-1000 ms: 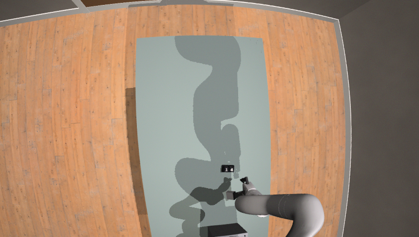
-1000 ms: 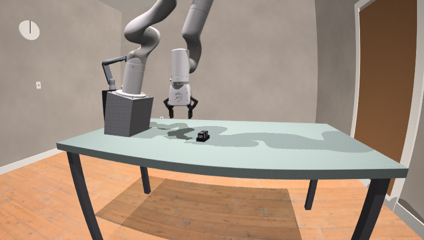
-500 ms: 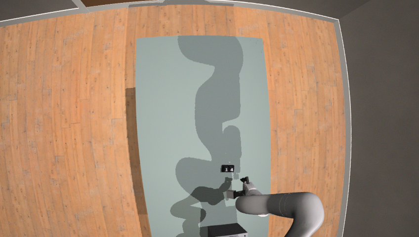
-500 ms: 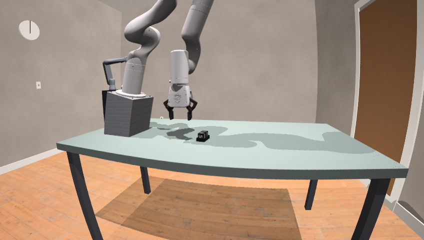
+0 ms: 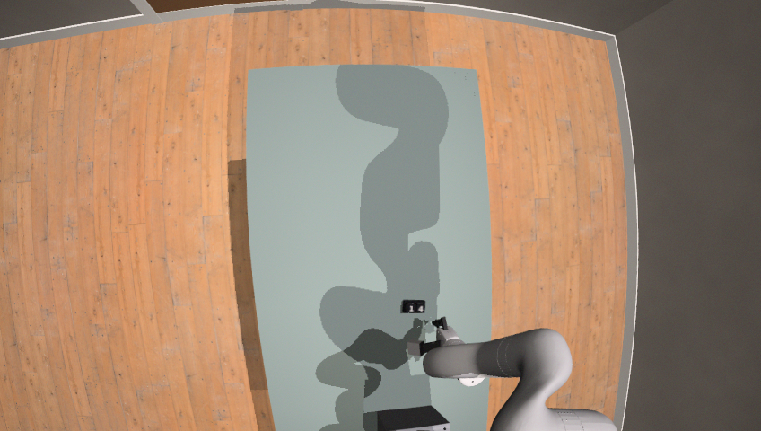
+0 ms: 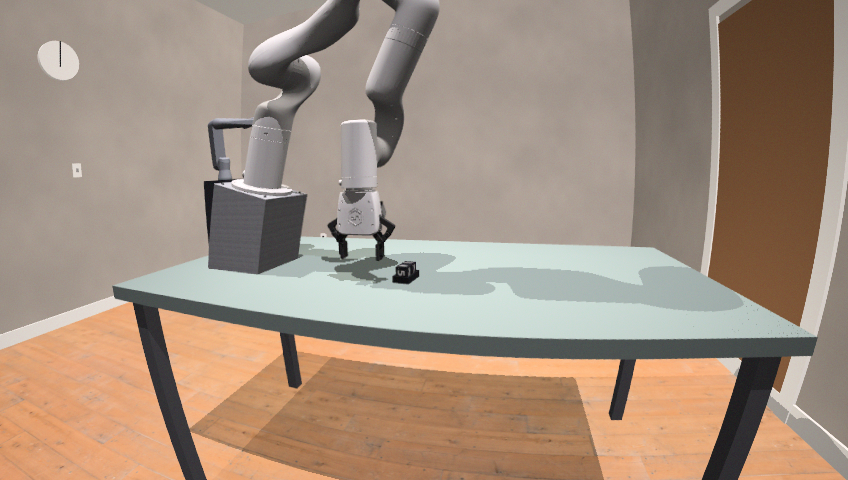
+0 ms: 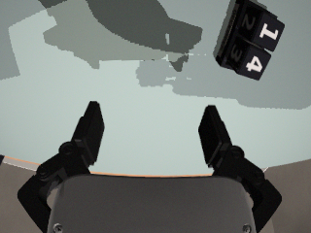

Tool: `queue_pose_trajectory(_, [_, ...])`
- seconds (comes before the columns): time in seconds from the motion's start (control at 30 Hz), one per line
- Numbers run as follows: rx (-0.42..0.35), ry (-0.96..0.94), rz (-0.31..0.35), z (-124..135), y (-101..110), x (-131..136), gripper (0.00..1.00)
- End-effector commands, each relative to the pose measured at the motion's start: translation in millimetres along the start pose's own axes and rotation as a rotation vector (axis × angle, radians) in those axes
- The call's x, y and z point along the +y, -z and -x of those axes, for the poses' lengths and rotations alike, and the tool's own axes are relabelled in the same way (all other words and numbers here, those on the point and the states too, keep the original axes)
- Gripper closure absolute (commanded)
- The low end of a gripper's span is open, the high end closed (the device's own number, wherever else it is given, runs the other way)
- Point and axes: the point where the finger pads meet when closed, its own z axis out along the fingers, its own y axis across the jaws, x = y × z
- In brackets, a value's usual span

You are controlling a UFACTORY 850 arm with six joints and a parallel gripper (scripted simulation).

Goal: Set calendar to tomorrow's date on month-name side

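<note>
The black tray stands on the table with two black cubes side by side in it. In the wrist view, one cube shows a white 1 on top and the other cube shows a white 4. Their shaded side faces show a 2 and a 3 in the wrist view. In the exterior view a 5 shows on an end face. The month's name cannot be read. My gripper is open and empty, above the table and beside the tray, not touching it.
The grey box-shaped robot base stands on the table. The arm reaches over the table from it. Dark arm shadows fall across the tabletop and around the tray.
</note>
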Motion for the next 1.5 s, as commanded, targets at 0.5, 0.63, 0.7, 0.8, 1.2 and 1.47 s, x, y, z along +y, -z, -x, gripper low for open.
queue_pose_trajectory(0.5, [0.0,0.0,0.001,0,-29,1,0.0])
queue_pose_trajectory(0.63, [0.0,0.0,0.001,0,-35,1,0.0])
queue_pose_trajectory(0.7, [0.0,0.0,0.001,0,-35,1,0.0])
queue_pose_trajectory(0.8, [0.0,0.0,0.001,0,-35,1,0.0])
queue_pose_trajectory(1.2, [0.0,0.0,0.001,0,-35,1,0.0])
queue_pose_trajectory(1.47, [0.0,0.0,0.001,0,-35,1,0.0])
